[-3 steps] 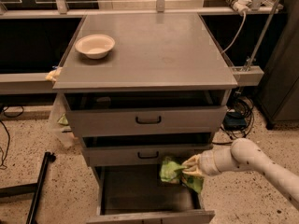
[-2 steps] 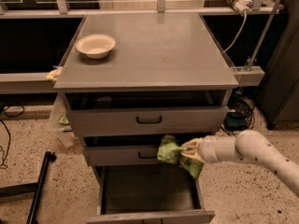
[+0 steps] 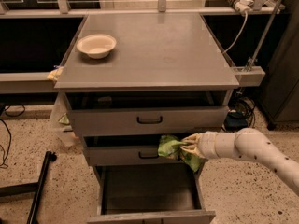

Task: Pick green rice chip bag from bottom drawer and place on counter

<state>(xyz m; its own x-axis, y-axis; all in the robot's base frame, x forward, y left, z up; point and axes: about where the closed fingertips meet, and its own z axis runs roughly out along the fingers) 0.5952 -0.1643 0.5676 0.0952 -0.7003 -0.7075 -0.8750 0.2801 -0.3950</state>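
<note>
Above the open bottom drawer, level with the front of the middle drawer, the gripper hangs with its fingers clenched on the right side of the bag. The bag is off the drawer floor and in the air. By my reading the pick is done and the carry up to the counter is the step in hand. The next move seems to call for a rise and a slight pull outward, since the top drawer and the counter's front edge jut out overhead. After that comes a reach in over the slab and a release on bare surface. The white bowl sits near the far left corner, well apart from any likely drop spot. The bag is crumpled bright green foil with paler patches, and it is limp, so it sags below the grip and may brush a drawer front. The counter is a flat, smooth grey slab with a faint sheen. The drawers are grey metal with dark bar handles. The arm is a smooth, rounded, off-white tube entering from the right.
</note>
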